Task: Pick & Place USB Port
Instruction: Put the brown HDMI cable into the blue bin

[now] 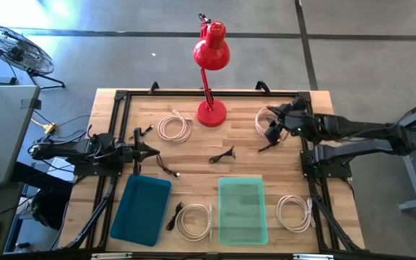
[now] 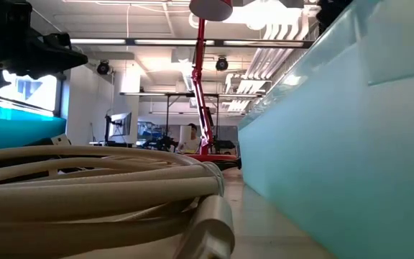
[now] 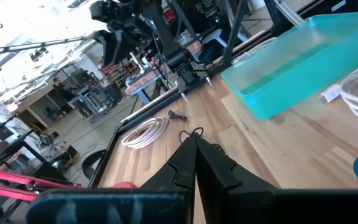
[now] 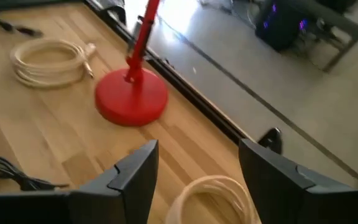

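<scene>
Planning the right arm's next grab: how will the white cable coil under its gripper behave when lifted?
The coil looks loosely looped, so it will probably sag and unwind. It seems light. The open right gripper may catch only some strands, leaving the rest dangling.

A red desk lamp (image 1: 211, 54) stands at the far edge of the wooden bench (image 1: 244, 173). A floor fan (image 1: 13, 47) sits on the grey floor beyond the bench's corner.

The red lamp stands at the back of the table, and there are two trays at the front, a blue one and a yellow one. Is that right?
Almost. The red lamp does stand at the back, and the blue tray is at the front, but the other tray is pale green, not yellow. The high view shows it.
</scene>
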`<control>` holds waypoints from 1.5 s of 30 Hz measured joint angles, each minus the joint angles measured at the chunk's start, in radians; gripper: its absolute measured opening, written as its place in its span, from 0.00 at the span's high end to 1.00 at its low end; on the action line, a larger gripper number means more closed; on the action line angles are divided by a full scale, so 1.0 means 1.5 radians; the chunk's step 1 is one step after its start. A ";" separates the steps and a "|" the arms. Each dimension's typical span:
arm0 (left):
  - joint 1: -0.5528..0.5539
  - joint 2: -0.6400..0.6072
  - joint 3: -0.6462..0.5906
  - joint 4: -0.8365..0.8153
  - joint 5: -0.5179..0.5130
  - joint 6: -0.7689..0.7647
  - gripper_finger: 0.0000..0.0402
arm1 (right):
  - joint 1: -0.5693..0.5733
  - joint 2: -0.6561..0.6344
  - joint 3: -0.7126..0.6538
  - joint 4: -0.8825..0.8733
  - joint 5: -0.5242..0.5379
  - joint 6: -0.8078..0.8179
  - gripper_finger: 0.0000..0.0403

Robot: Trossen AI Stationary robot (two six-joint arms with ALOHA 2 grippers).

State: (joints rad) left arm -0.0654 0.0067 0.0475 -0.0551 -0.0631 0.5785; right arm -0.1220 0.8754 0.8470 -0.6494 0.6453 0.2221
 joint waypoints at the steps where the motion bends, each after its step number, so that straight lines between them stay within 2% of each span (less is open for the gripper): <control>1: 0.000 0.000 0.000 0.000 0.000 0.000 0.97 | -0.007 0.016 0.026 -0.027 -0.002 0.000 0.47; 4: 0.000 0.000 0.000 0.001 -0.012 0.000 0.94 | -0.025 0.055 0.105 -0.100 -0.014 -0.020 0.47; 8: 0.000 0.000 0.000 0.006 -0.045 0.000 0.92 | -0.067 0.107 0.182 -0.173 -0.078 -0.050 0.49; 13: 0.000 0.000 0.000 0.015 -0.060 0.000 0.90 | -0.160 0.169 0.230 -0.248 -0.133 -0.045 0.49; 20: 0.000 0.000 -0.001 0.018 -0.069 -0.003 0.89 | -0.256 0.256 0.198 -0.247 -0.241 -0.074 0.48; 26: 0.000 0.000 -0.001 0.016 -0.075 -0.003 0.89 | -0.287 0.330 0.161 -0.203 -0.247 -0.109 0.47; 30: 0.000 0.004 -0.001 0.014 -0.075 -0.003 0.89 | -0.299 0.369 0.138 -0.165 -0.253 -0.131 0.47; 36: 0.000 0.015 0.000 0.013 -0.087 0.001 0.89 | -0.302 0.420 0.121 -0.158 -0.316 -0.130 0.47; 45: 0.000 0.015 0.000 0.022 -0.099 0.035 0.89 | -0.301 0.480 0.100 -0.125 -0.339 -0.119 0.47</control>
State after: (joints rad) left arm -0.0654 0.0295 0.0470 -0.0214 -0.2120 0.6315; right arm -0.5732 1.5957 0.9970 -0.8362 0.1372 0.0438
